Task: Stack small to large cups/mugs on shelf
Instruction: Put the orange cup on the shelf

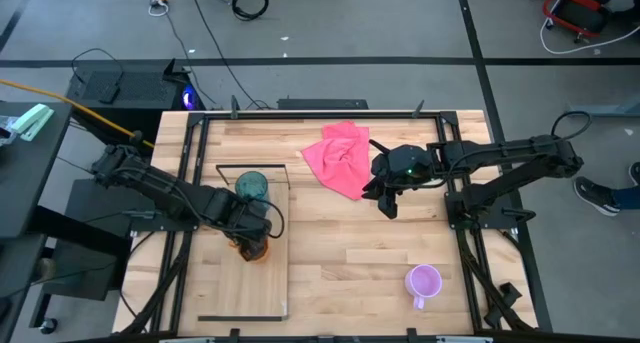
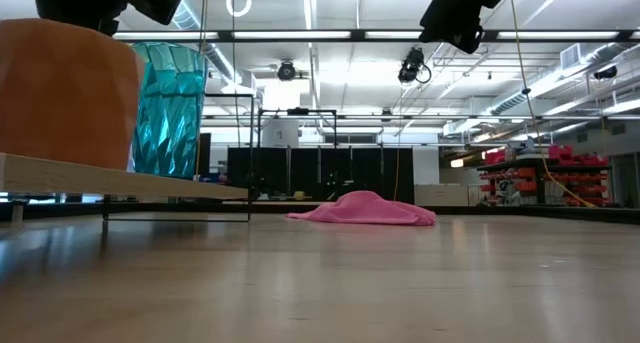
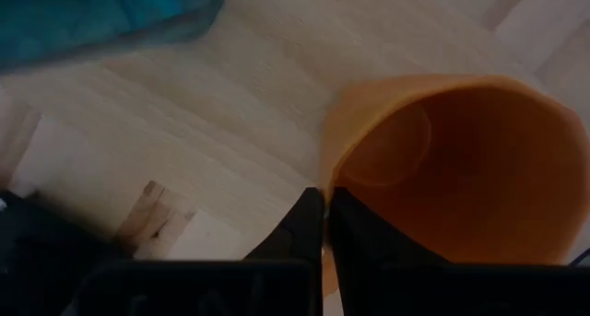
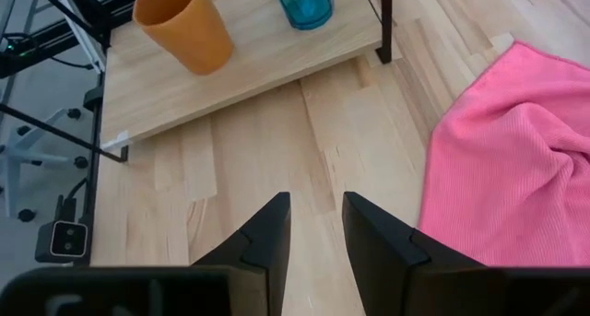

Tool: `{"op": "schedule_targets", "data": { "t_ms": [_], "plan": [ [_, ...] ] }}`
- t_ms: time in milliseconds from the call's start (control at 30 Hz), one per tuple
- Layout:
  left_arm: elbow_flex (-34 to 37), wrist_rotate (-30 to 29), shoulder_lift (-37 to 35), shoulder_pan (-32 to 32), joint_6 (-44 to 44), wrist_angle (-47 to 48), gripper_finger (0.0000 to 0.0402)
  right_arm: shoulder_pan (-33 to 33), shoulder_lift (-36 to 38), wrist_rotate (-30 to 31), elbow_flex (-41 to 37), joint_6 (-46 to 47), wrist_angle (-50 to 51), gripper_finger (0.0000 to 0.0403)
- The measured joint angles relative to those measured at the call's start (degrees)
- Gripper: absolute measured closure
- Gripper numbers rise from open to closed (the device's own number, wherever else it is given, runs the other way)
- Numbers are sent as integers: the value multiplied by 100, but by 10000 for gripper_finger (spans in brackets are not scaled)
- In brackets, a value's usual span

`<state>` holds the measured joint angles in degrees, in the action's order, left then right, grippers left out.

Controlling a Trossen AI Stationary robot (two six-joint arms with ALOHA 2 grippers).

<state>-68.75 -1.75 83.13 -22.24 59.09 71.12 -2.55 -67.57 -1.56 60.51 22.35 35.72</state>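
Orange mug [image 2: 65, 93] and teal tumbler [image 2: 168, 108] stand apart on the shelf [image 2: 120, 180].

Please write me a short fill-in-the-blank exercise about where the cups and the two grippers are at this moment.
1. The left gripper is shut on the rim of the ____ mug.
2. On the shelf, the mug stands beside the teal ____.
3. The lilac-purple mug stands on the ____, not on the shelf.
4. The right gripper hangs with its fingers ____, next to the pink cloth.

Missing words: orange; tumbler; tabletop; open
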Motion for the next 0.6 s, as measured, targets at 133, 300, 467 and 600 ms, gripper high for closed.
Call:
{"op": "schedule_targets", "data": {
  "t_ms": [133,300,467,600],
  "plan": [
    [13,-28,-3,-2,160,268,356,0,0,2,0,0,3,294],
    [19,-38,-2,-2,323,398,310,0,0,0,0,0,1,294],
    [19,-36,-2,-6,325,387,291,0,0,0,0,0,-1,294],
    [19,-33,-19,-13,324,295,282,0,0,0,0,0,-1,294]
  ]
}}
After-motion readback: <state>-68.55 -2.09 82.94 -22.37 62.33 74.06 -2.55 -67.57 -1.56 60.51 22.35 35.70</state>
